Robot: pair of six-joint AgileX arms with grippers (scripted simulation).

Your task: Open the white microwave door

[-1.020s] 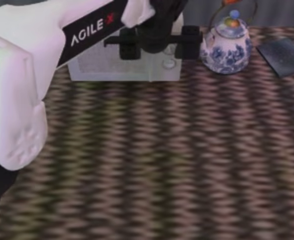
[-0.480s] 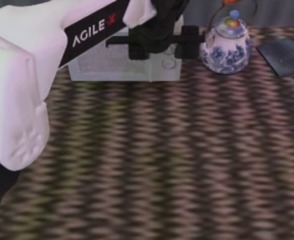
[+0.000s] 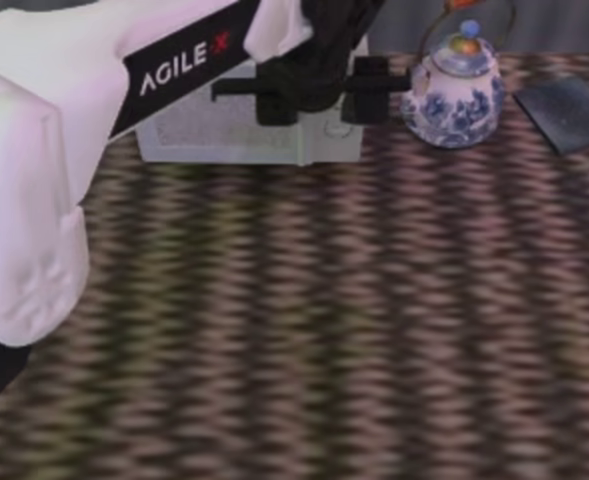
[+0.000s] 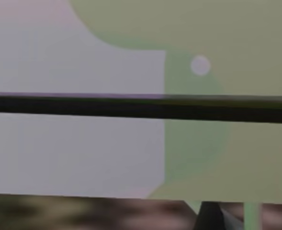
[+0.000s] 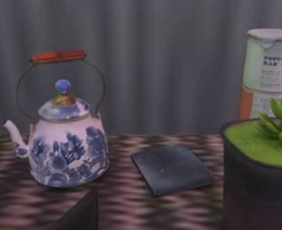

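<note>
left gripper (image 3: pixel 321 88) spread before the door (image 3: pixel 219 128)

Table (image 3: pixel 304 330): woven brown-pink pattern across whole top. At far edge, left of centre: white microwave (image 3: pixel 234 140), standing on table, front facing camera. Just beside it on right: blue-and-white floral teapot (image 3: pixel 454 95) (red-wrapped wire handle upright). Further right, apart from teapot: flat dark square mat (image 3: pixel 569 113). Right wrist view adds dark pot with green plant (image 5: pixel 258 177) and stacked tins (image 5: pixel 267 72) behind it.
</note>
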